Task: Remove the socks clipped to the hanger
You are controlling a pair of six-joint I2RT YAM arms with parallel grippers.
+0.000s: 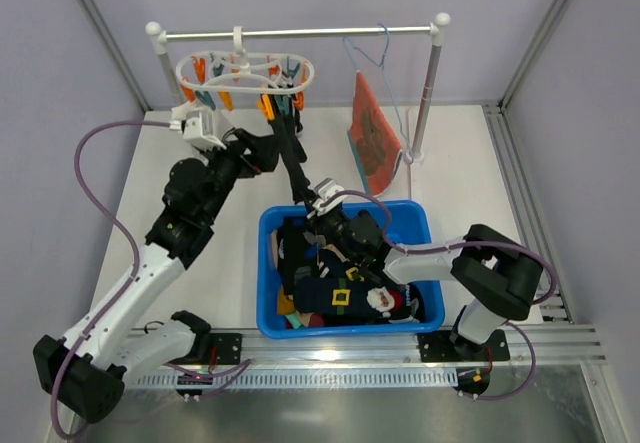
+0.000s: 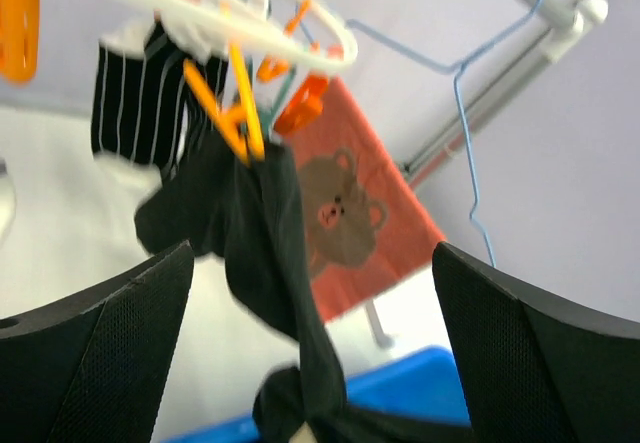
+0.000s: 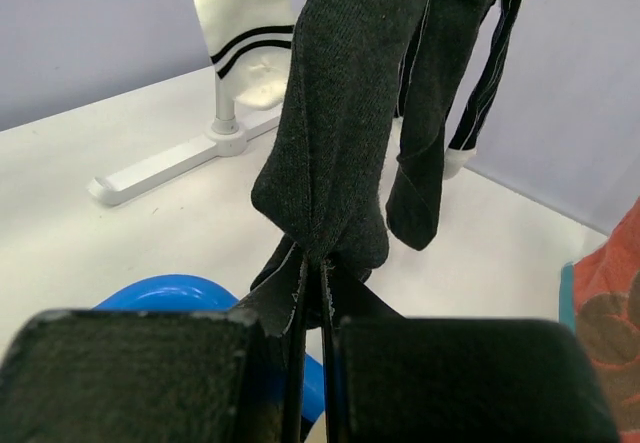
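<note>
Right wrist view: right gripper (image 3: 310,298) clamps the black sock (image 3: 340,113) pegged to the hanger (image 2: 270,29), toward its right end; left gripper (image 2: 315,313) gapes nearby. A steady pull toward the bin (image 1: 268,263) should unclip it.

No readable text, label, brand, number or sign appears in any view; the orange cloth (image 2: 372,255) shows only a brown bear picture, no words.

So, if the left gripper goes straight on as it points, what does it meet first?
Probably the black sock, hanging from an orange peg straight ahead of the left gripper; depth is unclear.
</note>
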